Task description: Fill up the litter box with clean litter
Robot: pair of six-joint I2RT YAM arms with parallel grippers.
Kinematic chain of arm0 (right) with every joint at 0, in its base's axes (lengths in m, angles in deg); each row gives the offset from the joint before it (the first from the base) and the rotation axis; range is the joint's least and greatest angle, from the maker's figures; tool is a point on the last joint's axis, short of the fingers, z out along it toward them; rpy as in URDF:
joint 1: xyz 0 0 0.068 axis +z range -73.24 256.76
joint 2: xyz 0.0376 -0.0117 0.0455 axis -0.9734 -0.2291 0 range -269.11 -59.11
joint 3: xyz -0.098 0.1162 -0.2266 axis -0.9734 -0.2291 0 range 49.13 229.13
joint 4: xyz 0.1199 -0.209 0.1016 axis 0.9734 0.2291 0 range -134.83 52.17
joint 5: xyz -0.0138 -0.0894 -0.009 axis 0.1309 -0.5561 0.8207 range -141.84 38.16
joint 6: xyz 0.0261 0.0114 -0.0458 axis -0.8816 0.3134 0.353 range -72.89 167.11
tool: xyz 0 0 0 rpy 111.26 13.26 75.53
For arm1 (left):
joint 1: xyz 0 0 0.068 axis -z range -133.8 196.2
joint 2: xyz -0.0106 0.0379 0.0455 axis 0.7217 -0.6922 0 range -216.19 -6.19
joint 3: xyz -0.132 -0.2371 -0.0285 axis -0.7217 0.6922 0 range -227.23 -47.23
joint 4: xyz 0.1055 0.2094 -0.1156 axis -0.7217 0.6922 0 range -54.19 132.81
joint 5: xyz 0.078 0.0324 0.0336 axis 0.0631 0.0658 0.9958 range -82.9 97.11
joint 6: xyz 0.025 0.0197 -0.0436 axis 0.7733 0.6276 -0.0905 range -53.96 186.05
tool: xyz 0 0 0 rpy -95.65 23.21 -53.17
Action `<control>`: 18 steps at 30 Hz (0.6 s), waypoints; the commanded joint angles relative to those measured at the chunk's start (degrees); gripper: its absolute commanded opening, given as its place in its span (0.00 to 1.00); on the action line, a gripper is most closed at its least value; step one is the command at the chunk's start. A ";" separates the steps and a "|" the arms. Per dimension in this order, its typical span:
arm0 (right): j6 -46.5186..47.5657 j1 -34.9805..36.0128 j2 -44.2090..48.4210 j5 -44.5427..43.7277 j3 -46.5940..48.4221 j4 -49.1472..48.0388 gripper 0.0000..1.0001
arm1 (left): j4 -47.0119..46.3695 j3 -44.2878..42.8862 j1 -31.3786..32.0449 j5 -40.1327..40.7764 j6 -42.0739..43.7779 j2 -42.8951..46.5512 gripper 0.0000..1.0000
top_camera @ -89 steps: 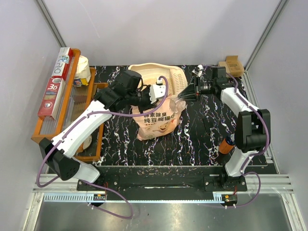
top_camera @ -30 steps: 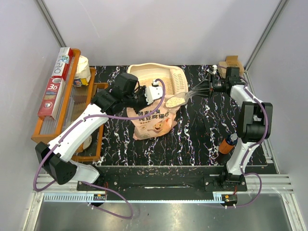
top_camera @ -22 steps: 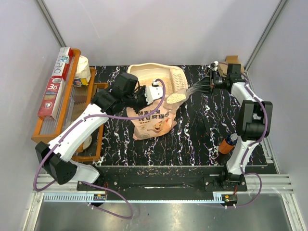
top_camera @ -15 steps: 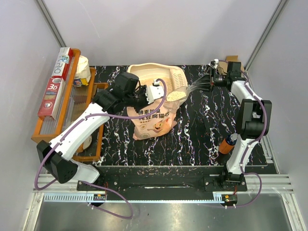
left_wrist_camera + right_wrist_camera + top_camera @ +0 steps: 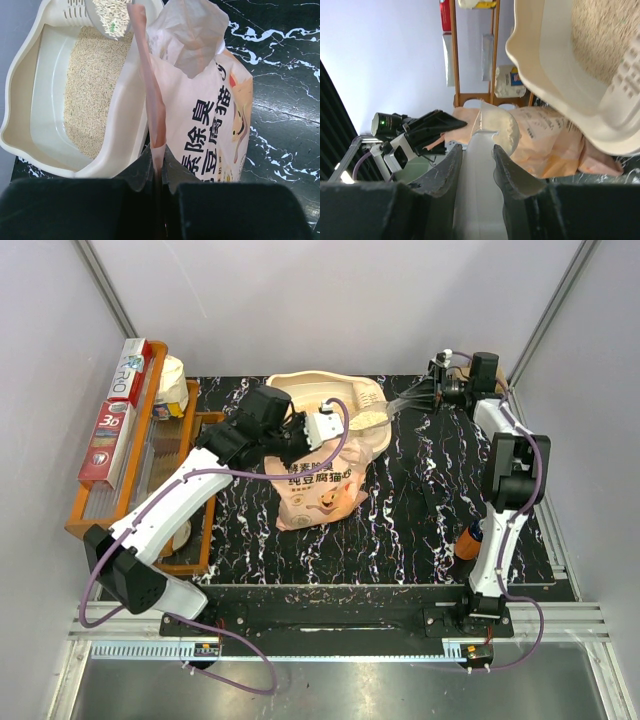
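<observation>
Litter box [image 5: 45, 110]: clean litter [image 5: 92, 95] clear from left wrist; beside it left gripper [image 5: 157, 166] pinching bag [image 5: 200, 125], right gripper [image 5: 476, 150] clamping scoop [image 5: 496, 128] above.

An orange wooden tray [image 5: 74, 518] stood well to the left of the left claw [image 5: 328, 426]. It held a red-and-white wrap box [image 5: 110, 435], with a white tub [image 5: 172, 388] at its far end. An orange bottle [image 5: 467, 540] stood on the black marbled tabletop [image 5: 400, 520], well nearer the bases than the right claw [image 5: 428, 397].
</observation>
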 commanded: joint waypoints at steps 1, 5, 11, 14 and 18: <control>-2.28 0.60 -5.61 0.40 10.75 -2.75 0.00 | -3.95 -3.47 -0.52 0.61 0.58 -0.27 0.00; 5.97 2.79 -11.25 -7.83 23.38 4.71 0.00 | -2.46 -4.08 -0.70 0.43 0.23 -0.80 0.00; 20.89 8.85 -20.21 -17.96 43.77 19.90 0.00 | -0.87 -4.35 -0.70 -0.18 -0.30 -0.62 0.00; 26.71 11.31 -21.45 -27.35 48.02 23.01 0.00 | -0.96 -3.82 -0.70 -0.53 -0.56 -0.01 0.00; 31.47 13.34 -20.93 -37.56 50.49 25.20 0.00 | -1.49 -2.42 -0.70 -0.62 -0.56 1.39 0.00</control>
